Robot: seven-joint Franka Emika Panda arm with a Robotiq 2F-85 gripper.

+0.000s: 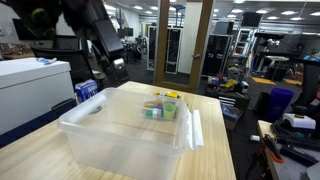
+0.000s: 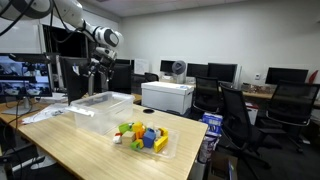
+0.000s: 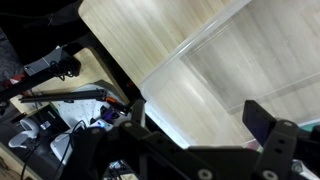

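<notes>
A large clear plastic bin [image 1: 120, 135] [image 2: 100, 104] stands on the wooden table [image 1: 215, 150]. My gripper [image 1: 113, 67] [image 2: 94, 74] hangs open above the bin's far end, holding nothing. In the wrist view my gripper [image 3: 198, 122] shows two black fingers [image 3: 262, 122] spread wide, with the bin's rim [image 3: 215, 45] and bare tabletop beneath them. Beside the bin, a shallow clear tray [image 2: 166, 150] carries several colourful toy blocks [image 1: 160, 108] [image 2: 143, 134].
A white storage box [image 2: 168, 96] and a blue box [image 1: 87, 90] [image 2: 212, 122] stand past the table's edge. Black office chairs [image 2: 236, 115] and desks with monitors [image 2: 20, 76] surround the table. Cables and gear lie on a side table next to the main table.
</notes>
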